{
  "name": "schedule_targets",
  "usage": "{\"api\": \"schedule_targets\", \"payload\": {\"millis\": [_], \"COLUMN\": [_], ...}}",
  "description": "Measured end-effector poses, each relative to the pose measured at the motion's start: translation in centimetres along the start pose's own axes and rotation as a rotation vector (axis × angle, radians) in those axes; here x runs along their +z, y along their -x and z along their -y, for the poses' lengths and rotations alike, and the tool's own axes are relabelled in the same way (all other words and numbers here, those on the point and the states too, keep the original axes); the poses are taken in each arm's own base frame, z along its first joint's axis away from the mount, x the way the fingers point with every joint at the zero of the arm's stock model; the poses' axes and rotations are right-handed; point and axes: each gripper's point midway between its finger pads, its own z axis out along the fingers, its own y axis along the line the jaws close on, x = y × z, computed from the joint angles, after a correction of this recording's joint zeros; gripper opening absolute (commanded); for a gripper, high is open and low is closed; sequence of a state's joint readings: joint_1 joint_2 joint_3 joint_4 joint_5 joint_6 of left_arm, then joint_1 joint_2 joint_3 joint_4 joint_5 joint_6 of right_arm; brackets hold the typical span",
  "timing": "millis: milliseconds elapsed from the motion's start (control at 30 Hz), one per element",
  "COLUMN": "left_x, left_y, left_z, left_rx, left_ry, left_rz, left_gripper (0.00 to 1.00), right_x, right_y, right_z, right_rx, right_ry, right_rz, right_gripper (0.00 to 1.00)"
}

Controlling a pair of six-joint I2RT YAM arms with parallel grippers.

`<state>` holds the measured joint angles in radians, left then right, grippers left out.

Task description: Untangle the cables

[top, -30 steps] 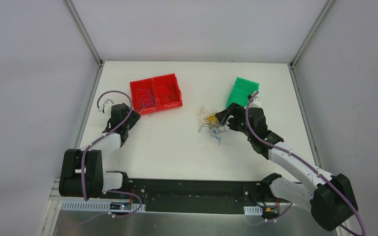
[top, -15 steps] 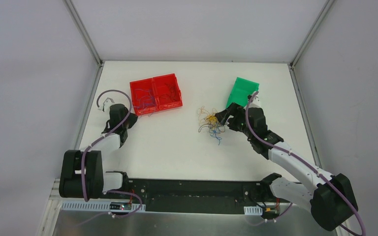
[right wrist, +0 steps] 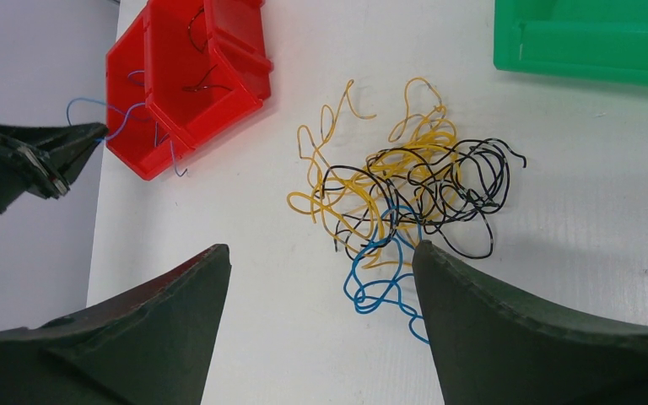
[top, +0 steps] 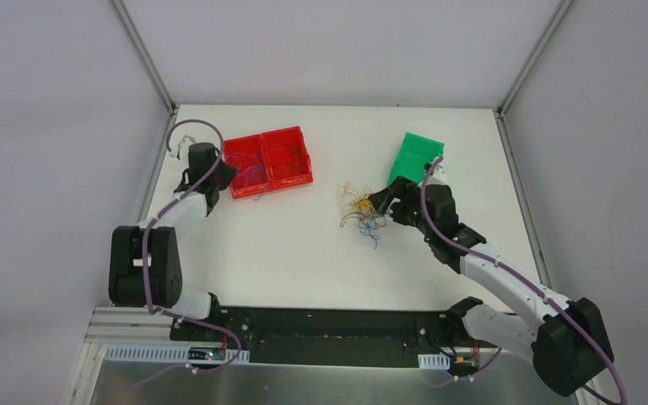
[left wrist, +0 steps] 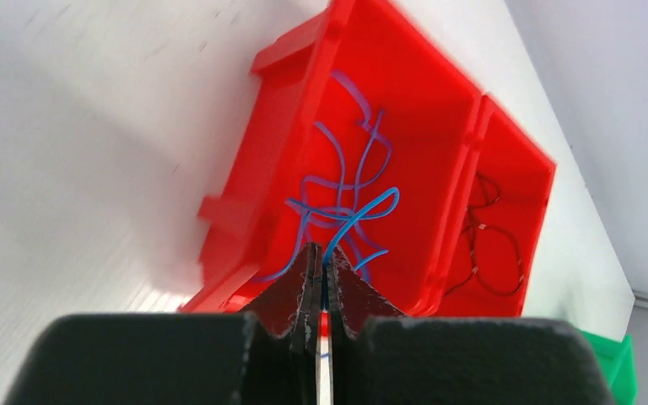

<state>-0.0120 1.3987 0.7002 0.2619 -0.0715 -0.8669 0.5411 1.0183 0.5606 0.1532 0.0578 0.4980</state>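
The cables lie as a tangle of yellow, black and blue wires on the white table. My right gripper hangs open just in front of the tangle, and a blue loop lies beside its right finger. My right gripper is at the tangle's right side in the top view. My left gripper is shut on a thin blue wire that runs into the left compartment of the red bin. From above, the left gripper is at the left edge of the red bin.
The red bin's left compartment holds several blue wires, and its right compartment holds black wires. A green bin stands behind my right gripper. Metal frame posts run along both sides of the table.
My left gripper closed on the blue wire and moved away from me, up to the red bin's left side. The right arm and the tangle stayed still.
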Motion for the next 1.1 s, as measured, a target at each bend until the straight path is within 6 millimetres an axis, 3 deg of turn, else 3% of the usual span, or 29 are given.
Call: {"api": "schedule_targets", "payload": {"millis": [167, 267, 500, 667, 800, 1000, 1100], "left_x": [2.8, 4.2, 7.6, 9.1, 9.5, 8.3, 6.5], "left_y": [2.2, 2.1, -1.3, -4.0, -4.2, -3.7, -2.1], "left_z": [3.2, 3.0, 2.6, 0.3, 0.0, 0.4, 2.1], "left_rx": [0.068, 0.147, 0.373, 0.448, 0.474, 0.478, 0.465], "left_ry": [0.024, 0.1, 0.257, 0.33, 0.341, 0.332, 0.295], "left_rz": [-0.002, -0.014, -0.087, -0.173, -0.187, -0.195, -0.165], "left_gripper": [0.0, 0.0, 0.0, 0.01, 0.25, 0.36, 0.44], "right_x": [0.1, 0.1, 0.2, 0.2, 0.2, 0.2, 0.2], "right_y": [-0.1, -0.1, -0.3, -0.2, -0.1, 0.0, 0.0], "right_z": [0.1, 0.0, 0.2, 0.2, 0.2, 0.2, 0.2], "right_rx": [0.0, 0.0, 0.0, 0.003, 0.009, 0.014, 0.015], "right_ry": [-0.002, -0.001, -0.004, -0.005, -0.007, -0.006, -0.006], "right_rz": [-0.004, -0.005, -0.012, -0.01, -0.008, -0.004, -0.005], "right_gripper": [0.83, 0.83, 0.83, 0.83, 0.83, 0.83, 0.83]}}
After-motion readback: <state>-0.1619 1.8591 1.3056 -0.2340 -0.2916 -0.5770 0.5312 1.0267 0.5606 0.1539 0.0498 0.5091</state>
